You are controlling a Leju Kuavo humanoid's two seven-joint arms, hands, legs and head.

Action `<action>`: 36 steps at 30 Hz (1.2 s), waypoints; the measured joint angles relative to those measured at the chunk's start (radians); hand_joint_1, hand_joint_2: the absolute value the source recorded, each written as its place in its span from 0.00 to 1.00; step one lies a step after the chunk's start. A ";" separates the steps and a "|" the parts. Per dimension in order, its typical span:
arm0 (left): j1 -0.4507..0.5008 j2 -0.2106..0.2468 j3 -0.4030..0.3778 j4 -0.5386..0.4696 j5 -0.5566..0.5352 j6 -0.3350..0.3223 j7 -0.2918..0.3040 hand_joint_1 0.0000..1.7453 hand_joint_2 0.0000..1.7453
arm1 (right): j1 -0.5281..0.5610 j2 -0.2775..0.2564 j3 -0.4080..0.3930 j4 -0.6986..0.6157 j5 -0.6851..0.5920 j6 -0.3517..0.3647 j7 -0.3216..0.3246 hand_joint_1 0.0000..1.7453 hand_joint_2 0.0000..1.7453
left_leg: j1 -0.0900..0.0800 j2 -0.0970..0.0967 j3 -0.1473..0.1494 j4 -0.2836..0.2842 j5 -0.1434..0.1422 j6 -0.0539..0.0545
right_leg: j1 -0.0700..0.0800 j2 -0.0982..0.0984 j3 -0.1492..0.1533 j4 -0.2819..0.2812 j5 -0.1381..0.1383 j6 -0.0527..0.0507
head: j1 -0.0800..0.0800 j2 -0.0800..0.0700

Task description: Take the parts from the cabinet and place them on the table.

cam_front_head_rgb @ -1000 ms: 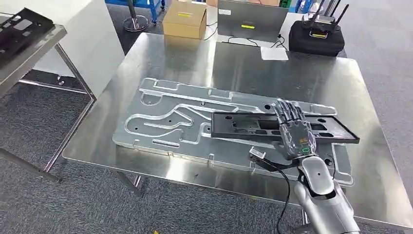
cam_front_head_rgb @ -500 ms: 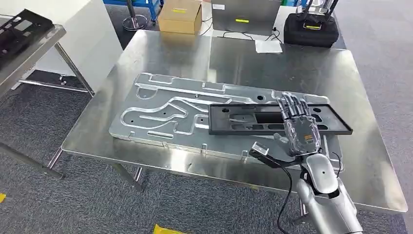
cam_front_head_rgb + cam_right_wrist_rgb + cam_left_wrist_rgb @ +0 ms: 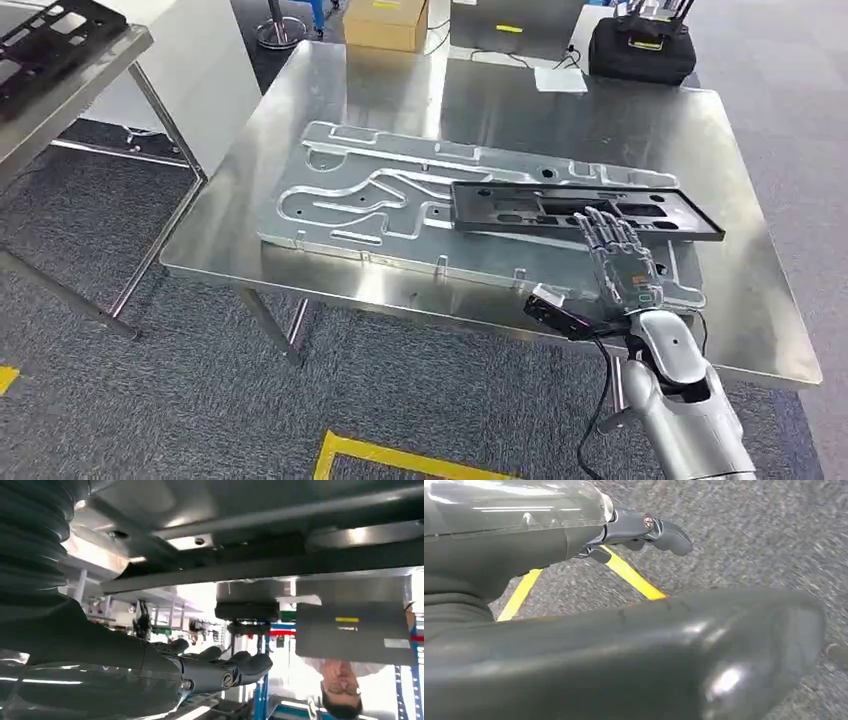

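A long black part [image 3: 560, 205] lies flat on the grooved aluminium plate [image 3: 370, 190] on the steel table [image 3: 400, 100]. My right hand [image 3: 622, 265] hovers over the plate's near edge, fingers stretched flat and holding nothing, fingertips by the part's near rim. The right wrist view catches the same hand [image 3: 215, 667], its fingers straight and empty. My left hand [image 3: 644, 527] hangs above the carpet with nothing in it. Another black part [image 3: 50, 40] rests on the cabinet shelf at the far left.
A cardboard box [image 3: 385, 22], a black case [image 3: 642, 50] and a sheet of paper [image 3: 560, 78] sit at the table's far side. Yellow tape [image 3: 400, 460] marks the carpet in front of me. A person [image 3: 340, 695] stands beyond the table.
The camera has shifted, so the whole scene moved. My right hand has drawn back from on top of the black part to its near rim; the part stays on the plate.
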 joint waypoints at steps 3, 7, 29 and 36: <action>-0.001 -0.001 0.000 0.000 0.000 -0.001 0.002 0.00 0.00 | -0.004 0.002 0.005 0.006 -0.009 -0.024 0.000 0.00 1.00 | -0.003 -0.001 -0.007 0.000 0.025 -0.016 | 0.014 0.000 0.081 -0.134 -0.037 -0.018 | -0.001 0.000; 0.005 0.003 0.002 0.000 0.003 -0.001 0.005 0.00 0.00 | 0.025 0.014 0.024 0.002 -0.007 -0.069 0.003 0.00 1.00 | 0.000 -0.006 -0.031 0.019 -0.009 -0.038 | 0.004 -0.007 0.049 -0.148 0.007 -0.052 | 0.003 0.000; 0.004 -0.006 0.021 0.001 0.018 0.010 0.026 0.00 0.00 | 0.397 0.125 0.185 -0.252 0.089 -0.248 0.018 0.00 1.00 | 0.007 0.001 0.032 -0.020 -0.012 0.000 | 0.002 -0.003 -0.085 0.138 -0.029 0.002 | -0.005 0.000; 0.008 -0.015 0.022 0.001 0.006 0.020 0.028 0.00 0.00 | 0.486 0.199 0.204 -0.113 -0.146 -0.380 0.013 0.00 1.00 | 0.006 0.003 -0.001 -0.015 0.048 -0.044 | 0.013 -0.004 0.117 -0.164 -0.043 -0.041 | -0.002 0.000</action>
